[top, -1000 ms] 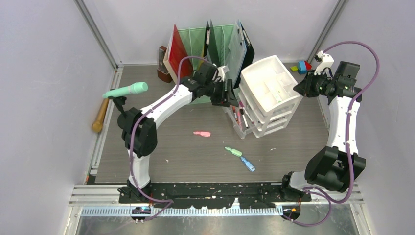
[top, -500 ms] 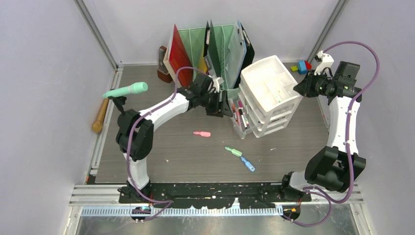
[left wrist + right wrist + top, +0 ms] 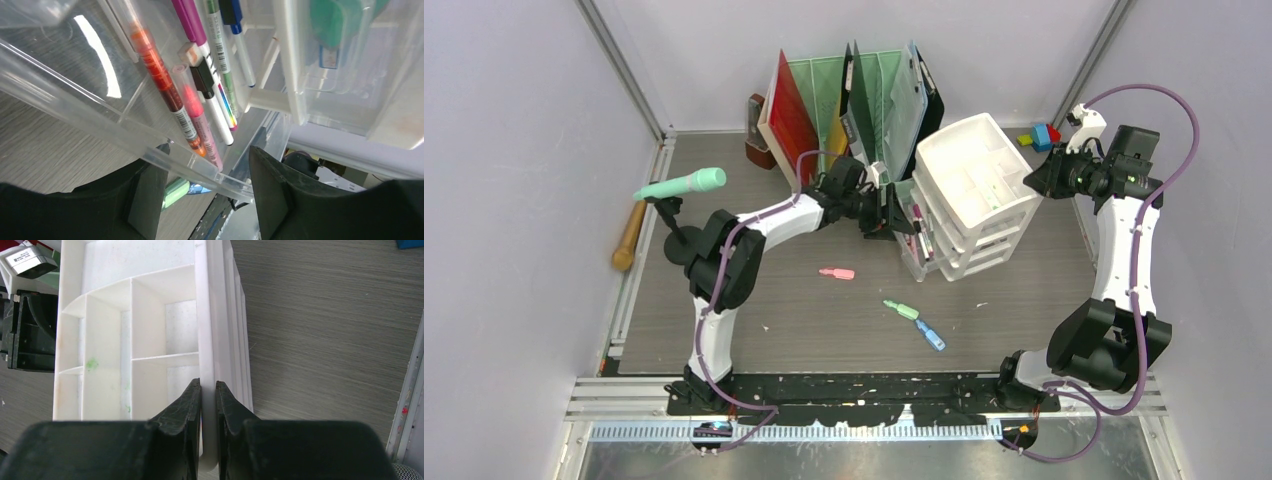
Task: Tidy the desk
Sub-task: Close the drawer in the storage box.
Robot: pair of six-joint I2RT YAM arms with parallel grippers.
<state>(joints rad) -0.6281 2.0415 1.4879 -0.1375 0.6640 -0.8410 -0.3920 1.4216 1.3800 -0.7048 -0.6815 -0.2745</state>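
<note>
- Our left gripper (image 3: pixel 207 155) has its fingers spread and released. The front rim of a clear drawer (image 3: pixel 60 87) crosses the gap between them, and we cannot tell whether either finger touches it.
- Just beyond those fingers, inside the drawer, lie an orange marker (image 3: pixel 159 75), a pink marker (image 3: pixel 199 122) and a black-capped white marker (image 3: pixel 212 100), side by side.
- Our right gripper (image 3: pixel 207 385) is clenched on the white drawer unit (image 3: pixel 979 180), pinching the side wall of its open top tray with one finger inside and one outside.
- The desk (image 3: pixel 804 320) lies beneath both grippers and spreads from them back toward the arm bases.
- On the desk, below the left gripper and nearer the bases, lies a small pink marker (image 3: pixel 836 273). Further that way, a green marker (image 3: pixel 901 310) and a blue marker (image 3: pixel 930 335) lie almost end to end.
- Just behind the left gripper stands the mint-green file rack (image 3: pixel 864 90).
- Well off to that gripper's left, a mint-green microphone (image 3: pixel 682 185) sits on a stand.
</note>
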